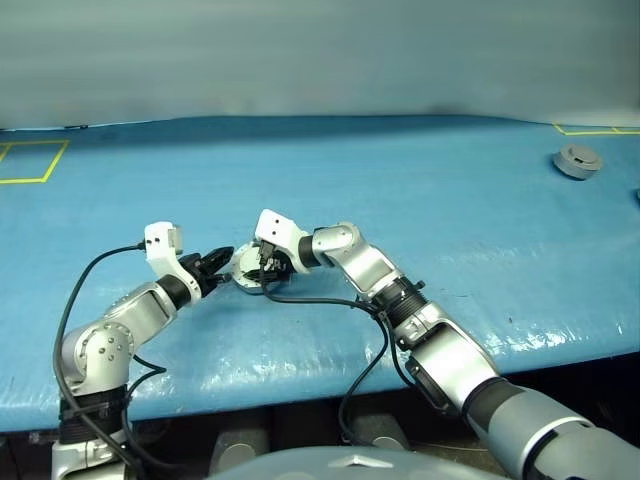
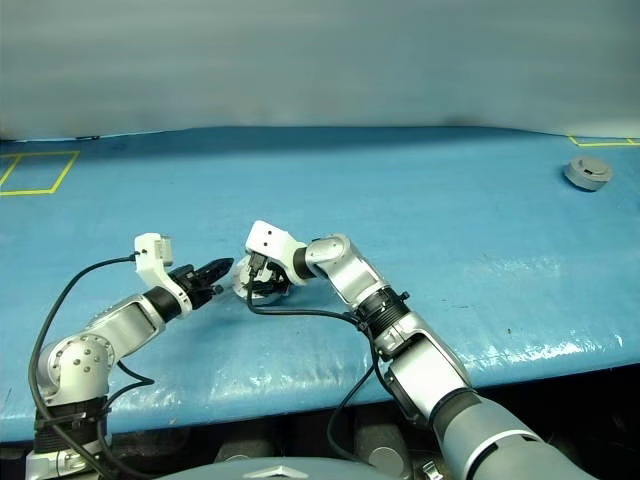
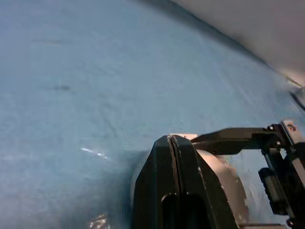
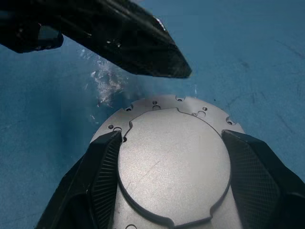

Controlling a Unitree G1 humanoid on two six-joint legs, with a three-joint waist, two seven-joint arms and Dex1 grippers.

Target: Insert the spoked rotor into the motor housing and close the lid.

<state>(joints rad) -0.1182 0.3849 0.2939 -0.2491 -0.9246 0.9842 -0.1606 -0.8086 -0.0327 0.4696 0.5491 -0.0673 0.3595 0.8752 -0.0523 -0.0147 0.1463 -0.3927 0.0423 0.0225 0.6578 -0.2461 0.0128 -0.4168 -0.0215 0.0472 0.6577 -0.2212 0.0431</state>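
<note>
The right pincer [image 4: 167,186], low in the middle of the right wrist view, grasps a round grey part by its rim, one finger on each side, plain face with a raised middle toward the camera; by that face I take it for the lid [image 4: 174,164], though it could be the closed motor housing seen from outside. The left pincer [image 4: 143,43] is clenched on nothing, its tip hanging just past the disc's far edge. In the left eye view both meet left of centre over the blue worktop [image 1: 400,190], and a second grey round part [image 1: 577,160] lies far off at the upper right. The spoked rotor cannot be made out. The danger: a push from the shut tip could tilt the disc between the fingers, or twist it loose onto the worktop.
</note>
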